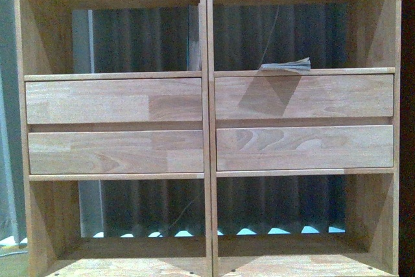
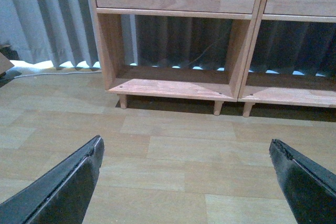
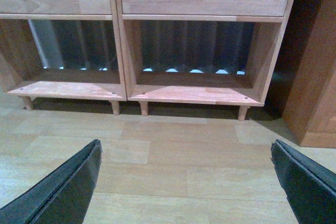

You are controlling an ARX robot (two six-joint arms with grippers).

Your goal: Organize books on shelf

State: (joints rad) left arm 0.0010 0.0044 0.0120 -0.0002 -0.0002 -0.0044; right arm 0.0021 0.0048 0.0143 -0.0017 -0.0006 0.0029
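The light-wood shelf [image 1: 206, 121] fills the front view, with a doubled central upright and plain drawer-like panels. The thin whitish paperback [image 1: 286, 65] lies flat in the upper right compartment, near its front edge. The teal-green book [image 1: 192, 40] stands upright in the upper left compartment against the central upright. Neither arm shows in the front view. My left gripper [image 2: 185, 148] is open and empty above the floor, facing the shelf's lower left compartment [image 2: 173, 85]. My right gripper [image 3: 186, 150] is open and empty above the floor, facing the lower compartments [image 3: 194, 93].
Grey curtains [image 2: 47, 19] hang behind the open-backed shelf. A darker wooden cabinet [image 3: 320, 87] stands beside the shelf in the right wrist view. The shelf stands on short legs [image 2: 218, 107] on a wood-plank floor [image 2: 168, 150].
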